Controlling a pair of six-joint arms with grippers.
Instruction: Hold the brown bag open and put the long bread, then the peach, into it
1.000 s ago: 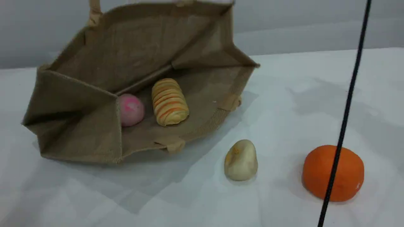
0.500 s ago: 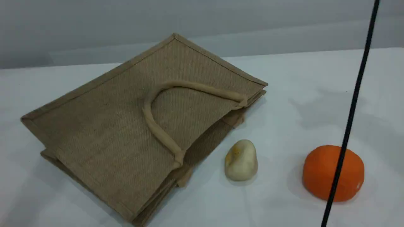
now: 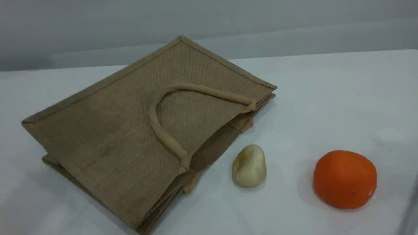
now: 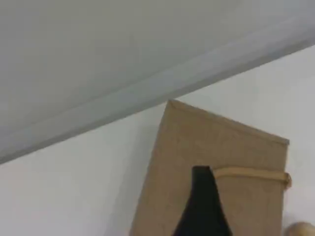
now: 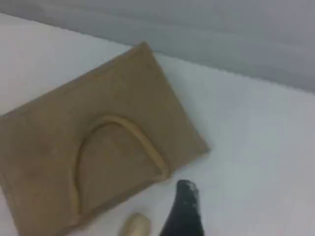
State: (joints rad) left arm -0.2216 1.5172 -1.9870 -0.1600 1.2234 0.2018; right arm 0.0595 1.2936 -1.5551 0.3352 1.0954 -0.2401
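The brown bag (image 3: 114, 130) lies collapsed flat on the white table, its upper beige handle (image 3: 163, 135) draped loose across its top face. Nothing of the long bread or the peach shows; both are hidden. Neither arm appears in the scene view. In the left wrist view my left gripper (image 4: 202, 177) shows one dark fingertip high above the bag (image 4: 221, 142), with nothing on it. One fingertip of my right gripper (image 5: 186, 189) hangs above the table beside the bag (image 5: 49, 142), also bare.
A pale beige egg-shaped lump (image 3: 249, 166) sits just right of the bag's mouth. A bright orange ball (image 3: 344, 179) rests further right near the front. A grey wall runs behind the table.
The bag, held open with the bread and peach visible inside, was let go and fell flat over them. The thin black cable at the right has swung almost out of view.
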